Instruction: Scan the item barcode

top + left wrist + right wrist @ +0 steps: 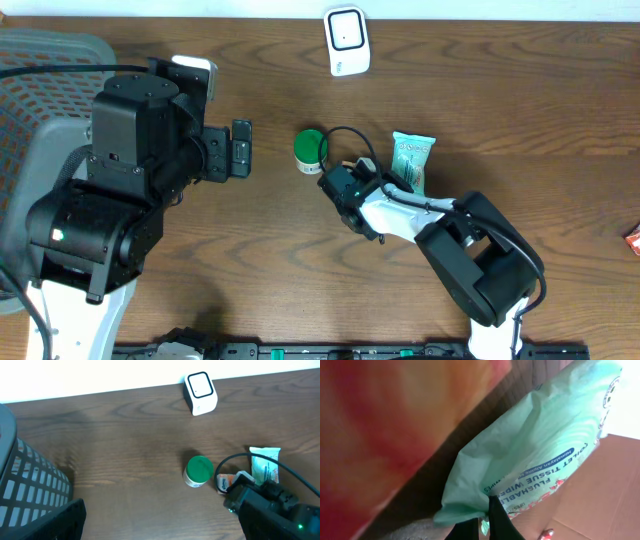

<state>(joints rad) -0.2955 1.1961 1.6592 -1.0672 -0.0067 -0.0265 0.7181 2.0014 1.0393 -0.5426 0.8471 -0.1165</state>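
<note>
Find right pincer (343,172) shut at end of mint-green wipes pack, small orange-and-white packet (223,481) on brown wooden table (520,90) between green-lidded tub (310,150) and wipes, grip unconfirmed, left pincer (241,148) wide open and empty; expect wipes slipping or small packet dragging on lift.

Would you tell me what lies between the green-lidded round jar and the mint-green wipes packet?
A small orange-and-white packet and a black cable loop lie between that jar and those wipes, in the left wrist view.
</note>
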